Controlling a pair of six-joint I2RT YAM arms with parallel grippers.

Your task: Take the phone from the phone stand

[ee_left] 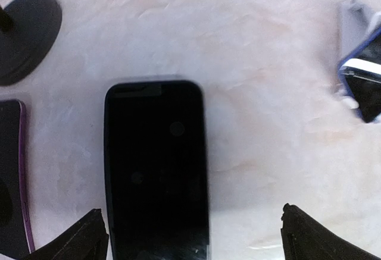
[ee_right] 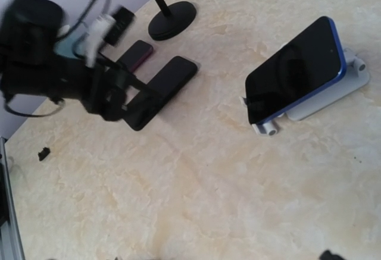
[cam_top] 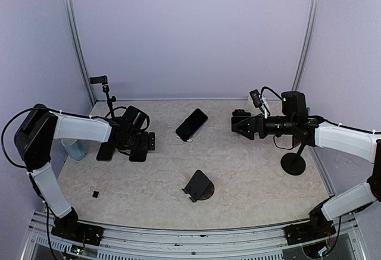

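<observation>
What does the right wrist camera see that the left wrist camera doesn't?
Only right wrist: the left arm from outside and a tiny black bit on the table. Only left wrist: the left hand's fingertips up close, spread wide. Both: the blue phone on its stand, a flat black phone, a purple-edged phone, a round black base.

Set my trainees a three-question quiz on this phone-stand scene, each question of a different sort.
1. True or false: the blue-edged phone rests on the white stand.
2. The black phone between the left gripper fingers is: A) lying flat on the table; B) lifted clear of it; C) propped on a stand.
3. Fill in: the black stand near the table's front holds ___.
Key: 1 true; 2 A; 3 nothing.
</observation>
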